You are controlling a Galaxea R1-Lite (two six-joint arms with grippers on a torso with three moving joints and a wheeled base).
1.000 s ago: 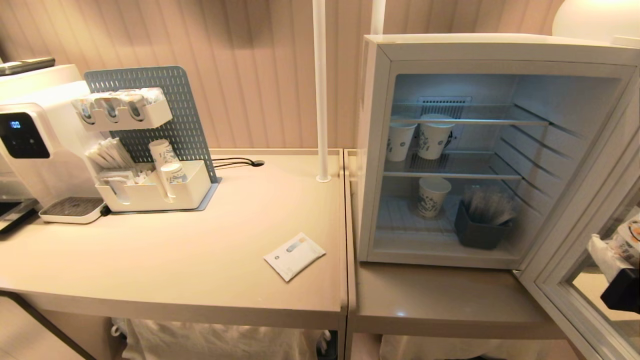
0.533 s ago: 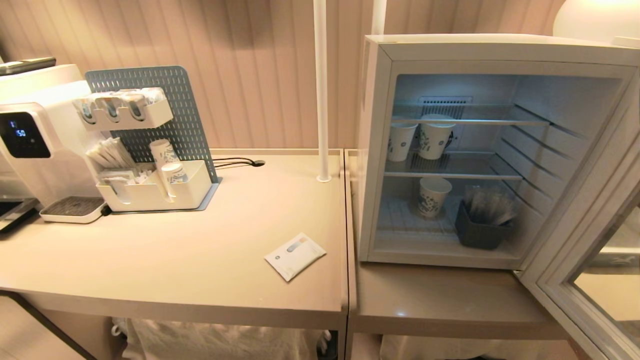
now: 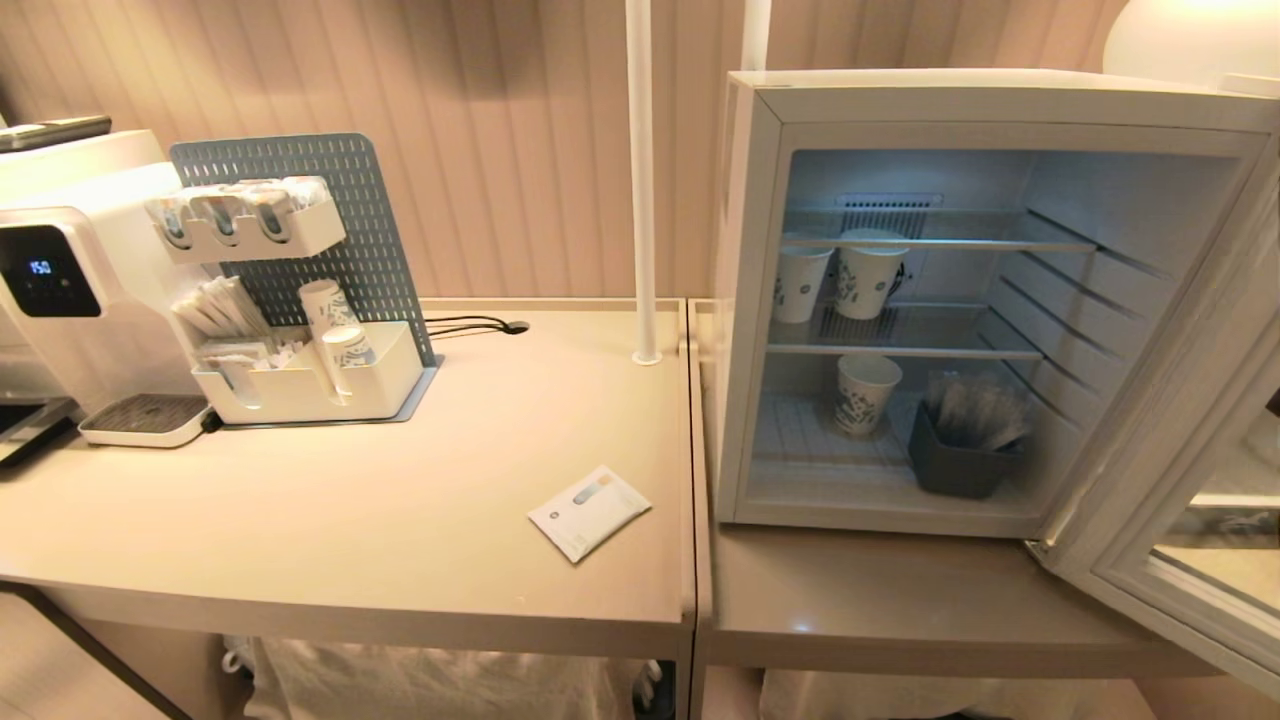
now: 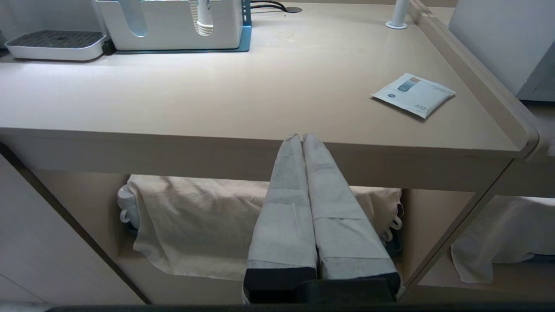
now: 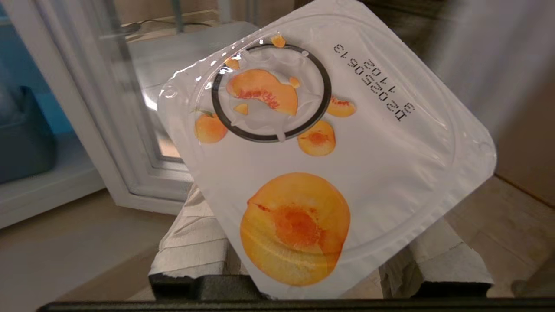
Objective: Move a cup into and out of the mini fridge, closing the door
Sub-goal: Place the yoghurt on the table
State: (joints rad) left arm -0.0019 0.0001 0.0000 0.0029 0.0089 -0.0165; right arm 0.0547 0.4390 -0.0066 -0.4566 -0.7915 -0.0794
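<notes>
The mini fridge (image 3: 760,300) stands open on the right-hand table, and its glass door (image 3: 1180,560) is swung far out to the right. My right gripper (image 5: 316,242) is out of the head view. In the right wrist view it is shut on the cup (image 5: 321,143), a small white pot with a sealed lid printed with peaches. Its taped fingers (image 5: 195,242) press on either side below the lid. The door's white frame (image 5: 112,143) is close beyond the cup. My left gripper (image 4: 302,138) is shut and empty, parked below the front edge of the left table.
Three patterned paper cups (image 3: 866,392) and a dark bin of sachets (image 3: 960,455) sit on the fridge shelves. A flat white sachet (image 3: 588,511) lies on the left table (image 3: 400,520). A drinks machine (image 3: 60,290), a pegboard organiser (image 3: 300,300) and a white pole (image 3: 640,180) stand behind.
My right gripper with the cup, seen at the right edge behind the door glass a second ago, has left the head view. The door has swung wider open. The left arm is still.
</notes>
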